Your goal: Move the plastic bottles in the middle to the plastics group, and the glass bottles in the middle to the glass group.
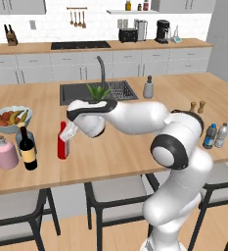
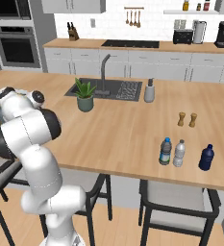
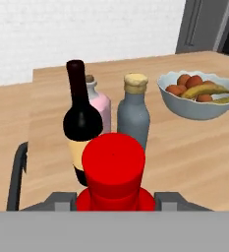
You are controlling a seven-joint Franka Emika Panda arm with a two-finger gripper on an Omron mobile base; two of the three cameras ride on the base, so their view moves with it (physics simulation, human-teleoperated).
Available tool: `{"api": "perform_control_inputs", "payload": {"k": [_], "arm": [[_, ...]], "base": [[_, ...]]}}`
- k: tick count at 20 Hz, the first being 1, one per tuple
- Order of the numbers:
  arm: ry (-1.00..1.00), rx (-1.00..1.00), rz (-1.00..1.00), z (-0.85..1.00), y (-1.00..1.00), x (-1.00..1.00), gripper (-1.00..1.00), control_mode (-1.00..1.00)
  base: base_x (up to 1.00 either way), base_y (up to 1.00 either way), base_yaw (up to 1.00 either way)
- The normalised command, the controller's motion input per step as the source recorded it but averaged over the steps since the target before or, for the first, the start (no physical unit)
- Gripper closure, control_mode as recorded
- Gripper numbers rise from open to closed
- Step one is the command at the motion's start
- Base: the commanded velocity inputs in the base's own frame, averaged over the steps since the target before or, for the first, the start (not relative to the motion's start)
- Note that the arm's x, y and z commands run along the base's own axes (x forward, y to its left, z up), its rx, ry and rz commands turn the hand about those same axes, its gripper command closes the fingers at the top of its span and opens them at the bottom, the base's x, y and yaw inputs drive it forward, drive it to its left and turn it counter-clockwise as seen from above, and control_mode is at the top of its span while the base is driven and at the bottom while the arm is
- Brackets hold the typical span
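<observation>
The wooden counter (image 1: 135, 152) carries everything. On its left end stands a fruit bowl (image 1: 10, 119), with the wine bottle (image 1: 27, 147), the pink bottle (image 1: 6, 154) and the grey-blue bottle (image 3: 133, 115) close together just beside it. The gripper (image 1: 66, 136) is around the top of the flat red bottle (image 1: 62, 142); in the hand view its fingers (image 3: 62, 199) are open on both sides, not yet grasping this bottle, upright on the counter. At the far right end, the blue-capped water bottle (image 2: 166, 151) stands beside the pale-capped bottle (image 2: 180, 153) and a dark blue bottle (image 2: 206, 157).

In the hand view the flat red bottle (image 3: 113, 170) is cut off below its shoulders. The wine bottle (image 3: 81, 125) hides most of the pink bottle (image 3: 99, 101). The fruit bowl (image 3: 197, 109) runs past the right edge.
</observation>
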Motion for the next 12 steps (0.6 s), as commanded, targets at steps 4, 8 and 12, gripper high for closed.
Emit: {"api": "perform_control_inputs", "payload": {"k": [4, 8, 12], "arm": [[-0.07, -0.01, 0.16, 0.00, 0.36, 0.04, 1.00, -1.00], [0.02, -0.03, 0.14, 0.00, 0.45, 0.07, 1.00, -1.00], [0.02, -0.01, 0.12, 0.00, 0.46, 0.26, 1.00, -1.00]], "base": [[0.00, 0.00, 0.00], [0.00, 0.00, 0.00], [0.00, 0.00, 0.00]]}}
